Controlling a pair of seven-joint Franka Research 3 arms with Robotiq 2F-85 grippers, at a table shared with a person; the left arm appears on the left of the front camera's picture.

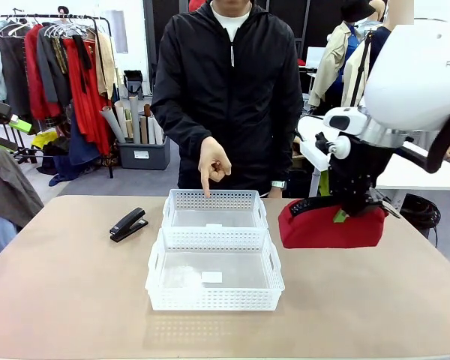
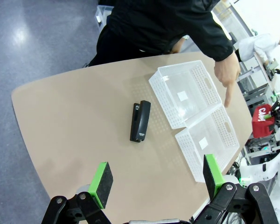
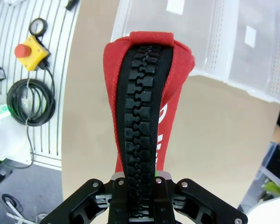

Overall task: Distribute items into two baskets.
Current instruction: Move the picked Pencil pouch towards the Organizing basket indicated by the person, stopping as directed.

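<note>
Two white stickers, nothing legible, sit one each on the bottoms of the near basket [image 1: 210,301] and far basket [image 1: 210,199], which touch end to end. Pouch [image 1: 326,229], at their 3 o'clock, bears partial white letters; right gripper [image 3: 139,184] is clamped on its zipper. Stapler [image 1: 127,224] lies at 9 o'clock; left gripper [image 2: 157,178] gapes wide

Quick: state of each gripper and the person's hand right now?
Left gripper: open, empty.
Right gripper: shut on the red pouch.
Person's hand: pointing at far basket.

Red pouch [image 1: 330,229] right of 2 adjoining white baskets [image 1: 214,298], black stapler [image 1: 127,223] left.
</note>
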